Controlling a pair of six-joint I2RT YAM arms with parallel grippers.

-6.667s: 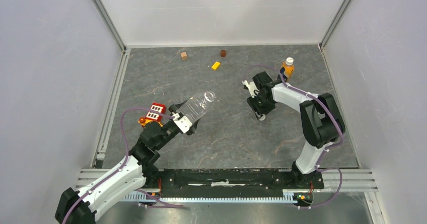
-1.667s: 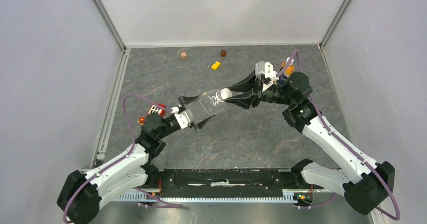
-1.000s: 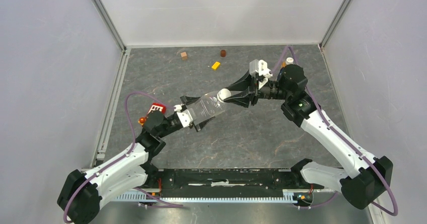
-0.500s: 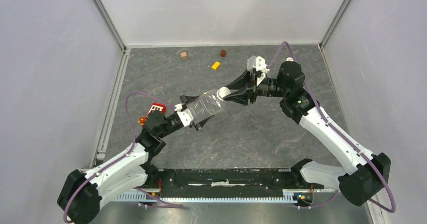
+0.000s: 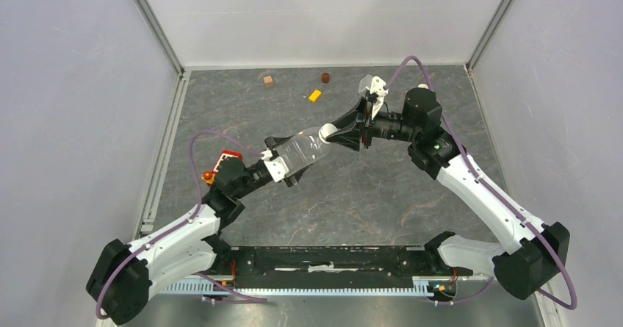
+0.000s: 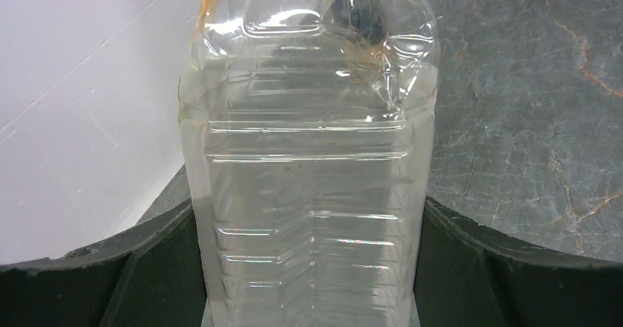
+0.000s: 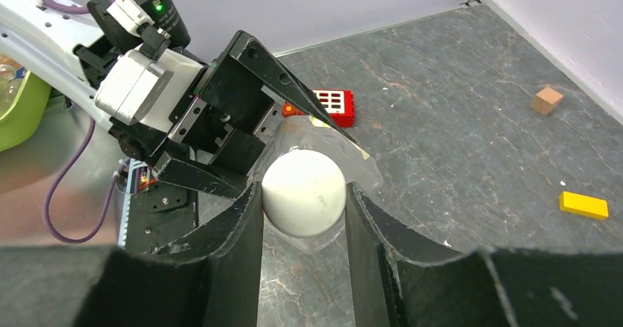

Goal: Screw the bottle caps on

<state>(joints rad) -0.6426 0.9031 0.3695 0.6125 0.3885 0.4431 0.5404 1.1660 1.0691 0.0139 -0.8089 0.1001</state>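
Right wrist, right gripper (image 7: pixel 303 203) clamping smooth round white cap (image 7: pixel 303 189), left gripper (image 6: pixel 308 228) clasping ribbed clear bottle (image 6: pixel 308 151)

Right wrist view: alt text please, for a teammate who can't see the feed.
The right gripper pinches a white cap on the mouth of the clear bottle, which the left gripper holds from the far side. Behind lie a red block, a brown cube and a yellow block on the grey table.

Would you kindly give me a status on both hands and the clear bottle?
Left hand shut on clear bottle, held aloft. Right hand shut on white cap at the bottle's mouth; threading not visible. Nothing seen in the way.
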